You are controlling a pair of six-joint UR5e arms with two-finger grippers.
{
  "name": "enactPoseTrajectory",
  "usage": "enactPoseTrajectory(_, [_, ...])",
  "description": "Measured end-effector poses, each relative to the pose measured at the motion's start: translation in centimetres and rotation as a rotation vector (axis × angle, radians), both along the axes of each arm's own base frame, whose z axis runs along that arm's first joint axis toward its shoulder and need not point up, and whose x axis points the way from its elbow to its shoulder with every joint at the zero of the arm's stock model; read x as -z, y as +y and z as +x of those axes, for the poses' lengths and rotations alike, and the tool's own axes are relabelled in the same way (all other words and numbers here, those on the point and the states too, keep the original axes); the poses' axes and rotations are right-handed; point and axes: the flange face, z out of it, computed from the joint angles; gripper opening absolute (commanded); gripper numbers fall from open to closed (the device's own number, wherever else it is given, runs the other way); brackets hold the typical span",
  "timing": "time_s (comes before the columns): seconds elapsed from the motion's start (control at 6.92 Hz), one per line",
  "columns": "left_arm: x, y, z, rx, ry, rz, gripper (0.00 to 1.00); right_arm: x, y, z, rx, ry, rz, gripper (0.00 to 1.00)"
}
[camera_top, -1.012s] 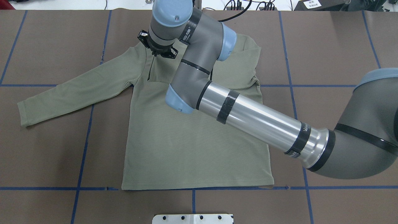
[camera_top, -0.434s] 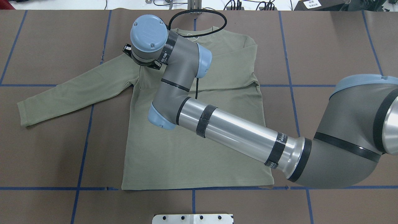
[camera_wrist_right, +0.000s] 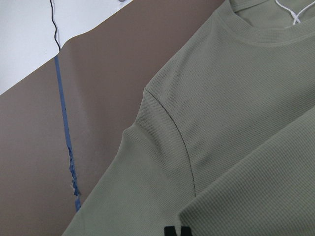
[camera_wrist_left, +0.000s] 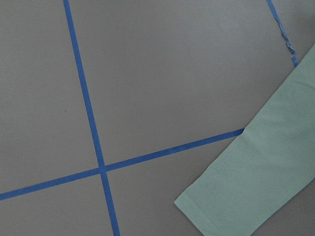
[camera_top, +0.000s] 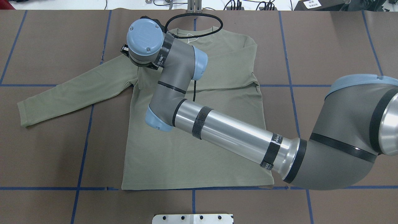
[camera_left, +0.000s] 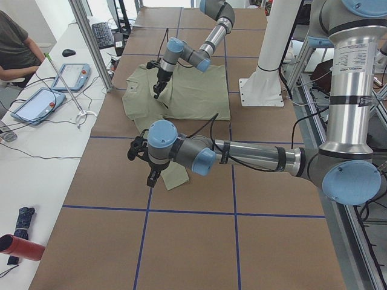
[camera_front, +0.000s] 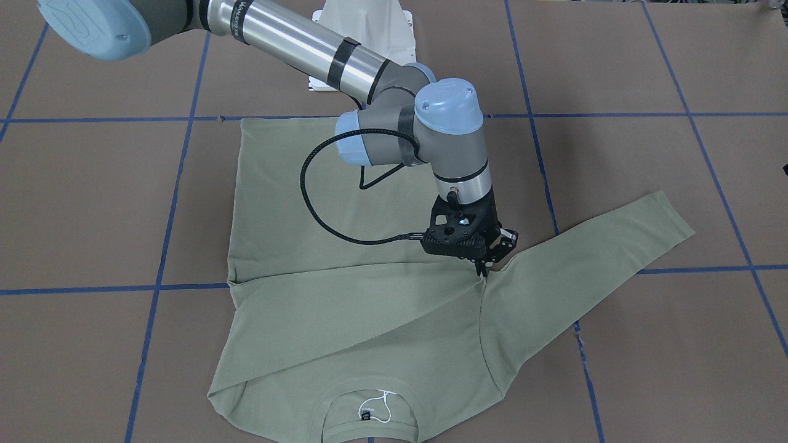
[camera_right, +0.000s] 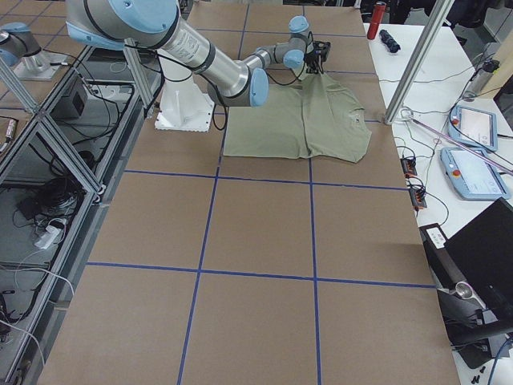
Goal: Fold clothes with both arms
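Directly under R-arm jaws: folded-over cuff of shirt (camera_front: 345,320).

A pale sage-green shirt (camera_top: 199,149), its knit finely waffle-textured, is set against a counter (camera_top: 335,46) papered in dull brown and crossed by a grid of blue tape (camera_top: 46,188). The right arm (camera_top: 230,133) and left arm (camera_left: 254,158) are matte grey and polished silver, with light-blue joint caps and black bands. The right gripper (camera_front: 482,269) and its looped cable (camera_front: 302,175) are black. Inside the collar, a black label (camera_front: 367,417) carries a white string (camera_front: 385,403). The pedestal base (camera_front: 369,18) is white. A red cylinder (camera_left: 21,248) shows at the side.
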Motion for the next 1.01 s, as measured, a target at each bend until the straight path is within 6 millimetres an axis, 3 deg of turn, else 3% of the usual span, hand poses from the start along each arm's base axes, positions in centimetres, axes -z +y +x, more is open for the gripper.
enactPoseTrajectory(0.29, [0.3, 0.1, 2.3, -0.060, 0.047, 0.010, 0.99, 0.5, -0.1, -0.4, -0.048, -0.027, -0.040, 0.96])
enactPoseTrajectory(0.58, [0.0, 0.1, 5.5, -0.092, 0.072, -0.017, 1.00, 2.7, 0.1, 0.0, -0.081, -0.075, -0.074, 0.99])
enactPoseTrajectory(0.87, [-2.8, -0.6, 8.4, -0.049, 0.099, -0.151, 0.92, 5.8, 1.3, 2.5, -0.095, -0.124, -0.099, 0.99])
enactPoseTrajectory(1.01, [-5.2, -1.1, 10.6, -0.047, 0.109, -0.198, 0.90, 5.2, 2.1, 4.6, -0.097, -0.117, -0.107, 0.99])
